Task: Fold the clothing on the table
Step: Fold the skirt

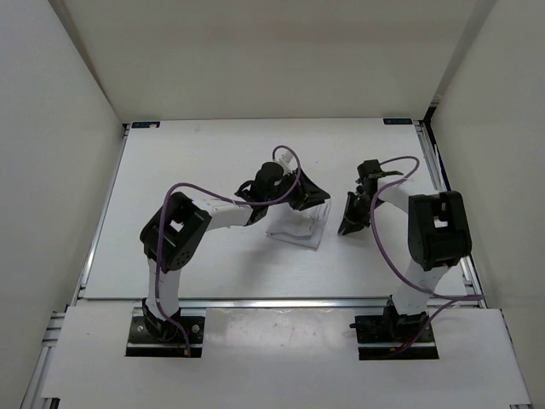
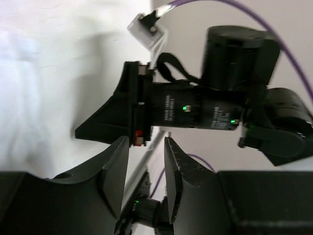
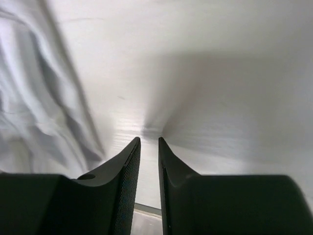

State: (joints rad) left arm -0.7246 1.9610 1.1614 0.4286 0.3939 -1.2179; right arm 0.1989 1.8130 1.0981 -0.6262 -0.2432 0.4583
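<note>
The clothing (image 1: 298,227) is a small white bundle lying on the table (image 1: 196,170) between the two arms. My left gripper (image 1: 310,194) hovers over the bundle's far edge. Its wrist view shows the left gripper (image 2: 146,152) open, with nothing between the dark fingers (image 2: 115,171). My right gripper (image 1: 350,218) stands just right of the clothing, apart from it. In the right wrist view the right gripper (image 3: 148,142) points down at the bare table (image 3: 220,73), its jaws a narrow gap apart and empty. Rumpled clothing (image 3: 34,98) lies to its left.
White walls (image 1: 51,170) enclose the table on three sides. An aluminium rail (image 1: 433,166) runs along the right edge. Purple cables (image 1: 289,158) loop above both wrists. The right arm's wrist (image 2: 195,110) fills the left wrist view, close ahead.
</note>
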